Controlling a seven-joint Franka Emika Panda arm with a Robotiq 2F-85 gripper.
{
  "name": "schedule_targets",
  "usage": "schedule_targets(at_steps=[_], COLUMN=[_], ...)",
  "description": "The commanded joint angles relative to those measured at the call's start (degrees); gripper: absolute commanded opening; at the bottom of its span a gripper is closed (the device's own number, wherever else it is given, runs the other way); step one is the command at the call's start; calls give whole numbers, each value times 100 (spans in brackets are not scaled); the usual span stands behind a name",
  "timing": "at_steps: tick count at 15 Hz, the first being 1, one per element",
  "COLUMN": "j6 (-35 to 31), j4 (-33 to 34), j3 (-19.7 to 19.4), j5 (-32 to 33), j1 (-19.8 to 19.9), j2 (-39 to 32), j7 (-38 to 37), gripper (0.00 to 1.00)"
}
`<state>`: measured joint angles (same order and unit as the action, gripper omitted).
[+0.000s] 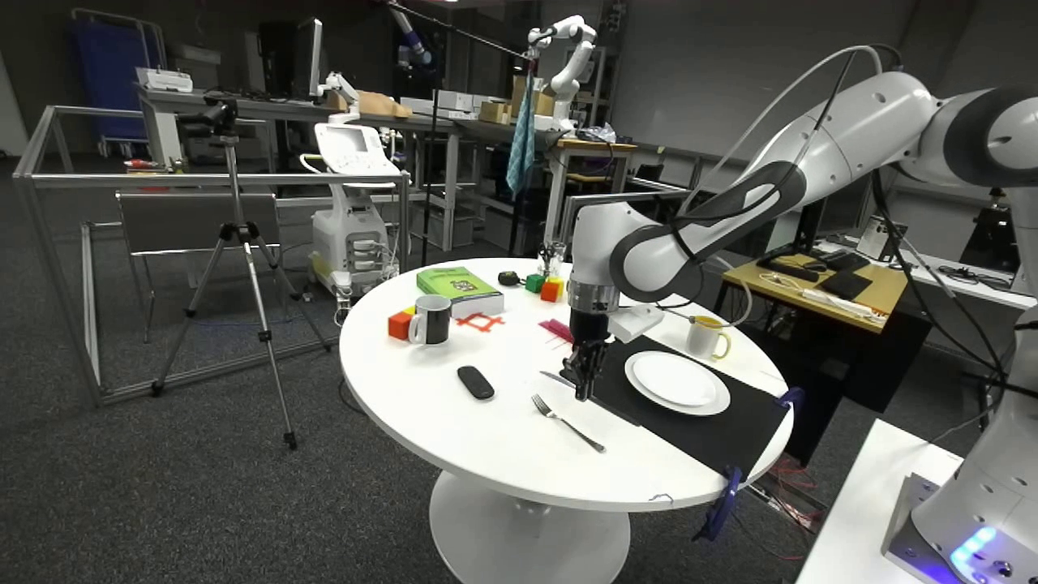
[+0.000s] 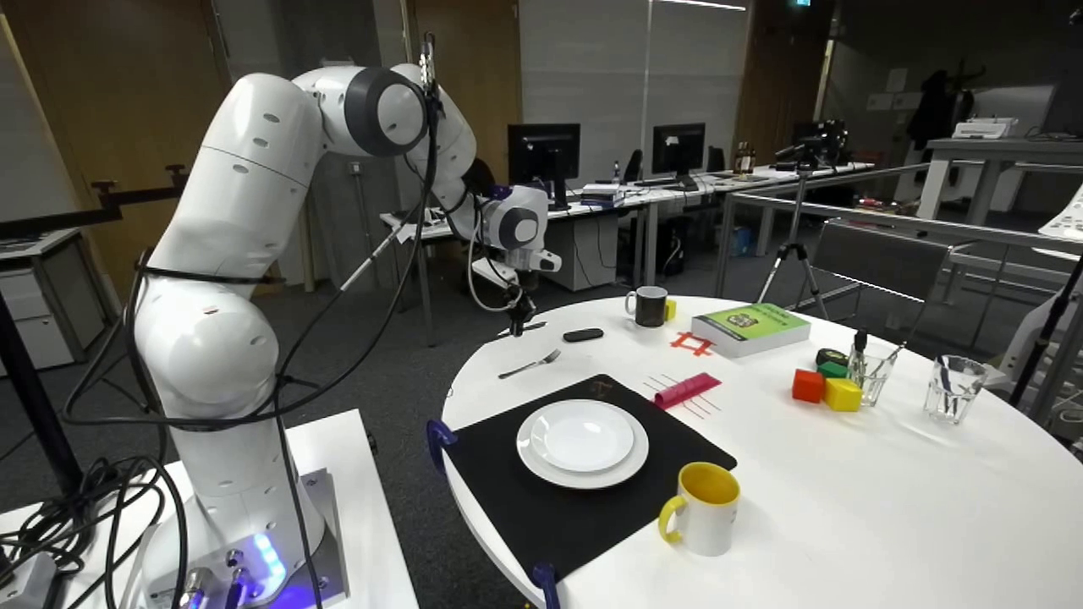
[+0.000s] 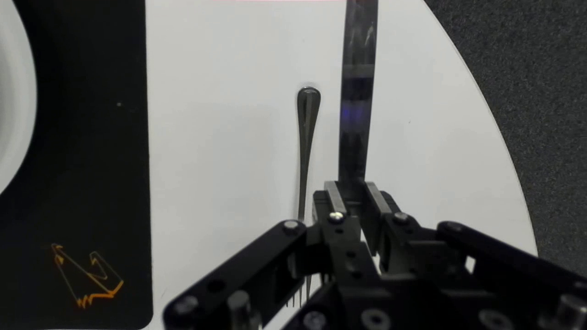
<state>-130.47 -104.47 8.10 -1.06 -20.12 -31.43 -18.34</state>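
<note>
My gripper point(image 1: 582, 394) is shut on a knife and points down over the white round table. It also shows in an exterior view point(image 2: 517, 326) and in the wrist view point(image 3: 353, 190). The knife point(image 3: 357, 101) runs up from between the fingertips in the wrist view, and it shows in both exterior views point(image 1: 616, 412) point(image 2: 536, 326). It looks raised above the tabletop. A fork point(image 3: 308, 128) lies on the table beside and below it, roughly parallel, and shows in both exterior views point(image 1: 569, 424) point(image 2: 531, 364). The fork is partly hidden by the gripper in the wrist view.
A black placemat point(image 2: 508, 474) bears stacked white plates point(image 2: 584, 436). A yellow-white mug point(image 2: 709, 516), black mug point(image 2: 650, 309), black case point(image 2: 584, 335), green book point(image 2: 751, 326), red roll point(image 2: 687, 390), colored blocks point(image 2: 808, 386) and glasses point(image 2: 954, 391) stand around the table.
</note>
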Motion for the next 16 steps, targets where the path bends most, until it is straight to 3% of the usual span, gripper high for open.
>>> schedule_targets(at_steps=[1, 7, 16], j6=[46, 40, 72], j4=[446, 914, 1404], j3=[-22, -145, -588], j5=[-88, 24, 766], j1=[-43, -188, -790], j2=[-464, -1054, -1477], j7=[-218, -490, -994], gripper=[4, 4, 4])
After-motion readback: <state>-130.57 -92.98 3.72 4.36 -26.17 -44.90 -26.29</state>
